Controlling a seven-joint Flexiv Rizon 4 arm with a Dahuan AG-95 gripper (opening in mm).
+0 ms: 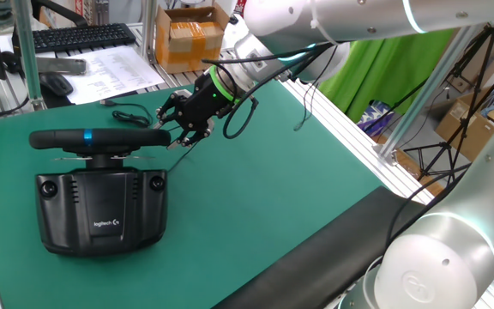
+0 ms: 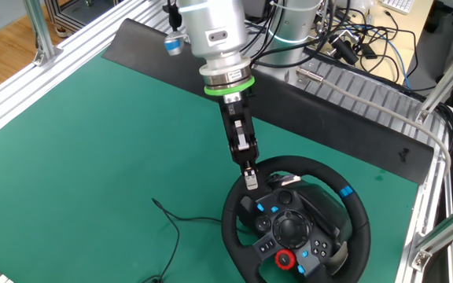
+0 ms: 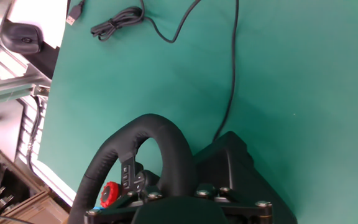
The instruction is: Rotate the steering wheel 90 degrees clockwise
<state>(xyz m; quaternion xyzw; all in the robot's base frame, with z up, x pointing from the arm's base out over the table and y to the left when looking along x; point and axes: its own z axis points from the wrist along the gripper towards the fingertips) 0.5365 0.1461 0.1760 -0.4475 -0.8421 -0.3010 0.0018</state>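
Note:
The steering wheel [image 1: 101, 138] is a black rim on a boxy black Logitech base [image 1: 101, 210], seen edge-on in one fixed view with its blue stripe [image 1: 87, 136] on top. In the other fixed view the steering wheel [image 2: 358, 228] faces up, the blue stripe [image 2: 344, 191] at its upper right and a red knob [image 2: 285, 259] near the hub. My gripper [image 2: 250, 180] comes down on the rim's upper-left part. My gripper [image 1: 171, 131] is partly open there. In the hand view the steering wheel [image 3: 148, 124] runs between the jaws of my gripper [image 3: 176, 198].
A thin black cable [image 2: 171, 222] lies on the green mat [image 2: 93, 141] beside the wheel, its coil [image 3: 117, 25] further off. A keyboard [image 1: 75, 36], a mouse [image 1: 56, 83], papers [image 1: 114, 69] and a cardboard box [image 1: 191, 39] sit beyond the mat. Aluminium rails [image 2: 22, 102] border it.

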